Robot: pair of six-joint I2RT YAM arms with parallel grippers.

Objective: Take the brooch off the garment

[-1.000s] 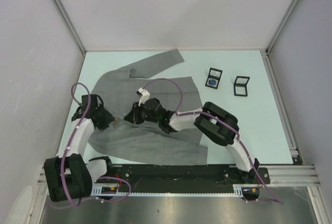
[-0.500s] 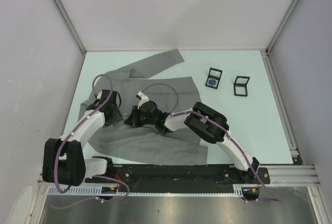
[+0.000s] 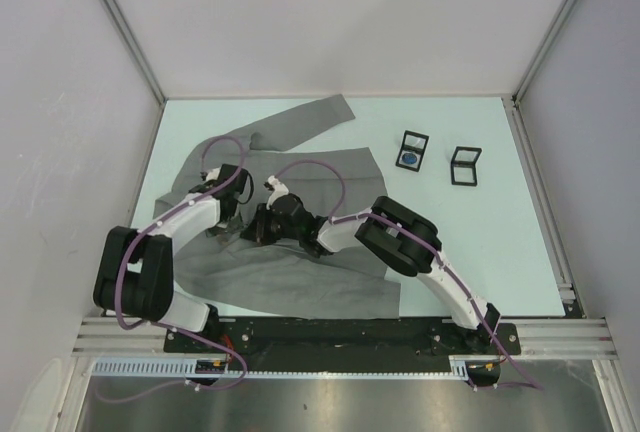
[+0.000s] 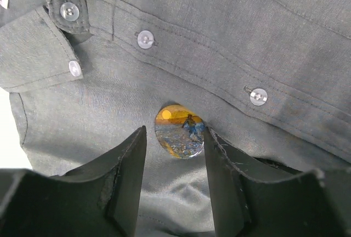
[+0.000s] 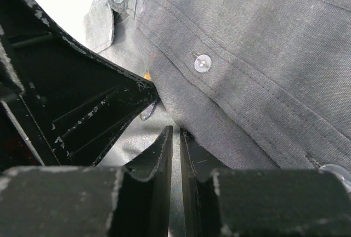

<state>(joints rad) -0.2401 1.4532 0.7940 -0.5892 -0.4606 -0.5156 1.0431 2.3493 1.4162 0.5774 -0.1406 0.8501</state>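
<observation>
- The large grey long-sleeved cloth garment point(image 3: 300, 282) lies spread flat on the pale green counter point(image 3: 500, 242), its collar towards the left and one sleeve reaching to the far side.
- The small round brooch point(image 4: 180, 130), showing an orange sunset over blue, sits on the garment's front just below the row of pale, clear buttons point(image 4: 145, 39).
- The left gripper point(image 4: 175, 135) hangs low over the cloth, about half open. One finger stands on each side of the brooch, just beside its rim, and they are not closed on it.
- The right gripper point(image 5: 175, 133) is right next to the left one, its jaws almost together with only a thin slit between them. The tips sit at the stitched edge of the button strip. I cannot tell whether they pinch the cloth.
- Two small square black frames point(image 3: 412, 149) point(image 3: 465, 165) stand on the counter well to the right of the garment. The left one holds a blue disc.
</observation>
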